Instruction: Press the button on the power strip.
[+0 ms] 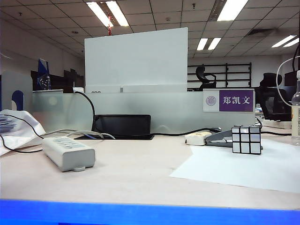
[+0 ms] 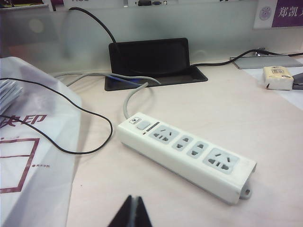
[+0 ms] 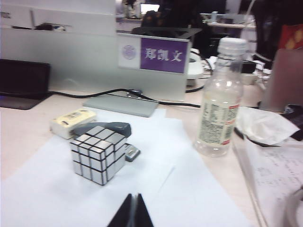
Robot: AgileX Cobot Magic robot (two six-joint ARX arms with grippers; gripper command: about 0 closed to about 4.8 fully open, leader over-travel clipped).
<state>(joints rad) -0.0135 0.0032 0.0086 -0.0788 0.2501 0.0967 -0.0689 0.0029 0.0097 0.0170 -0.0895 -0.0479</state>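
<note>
One power strip [image 2: 184, 153], one cube [image 3: 98, 153], one bottle [image 3: 218, 101], two hands [image 2: 131, 213] [image 3: 131, 213].

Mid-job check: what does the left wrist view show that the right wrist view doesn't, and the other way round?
Only the left wrist view shows the power strip, its grey button at the cable end, its sockets, and the shut left gripper hanging short of the strip. Only the right wrist view shows the silver cube, the clear bottle and the shut right gripper above the white paper. Both show the cream eraser, the purple name sign and the black desk box.
</note>
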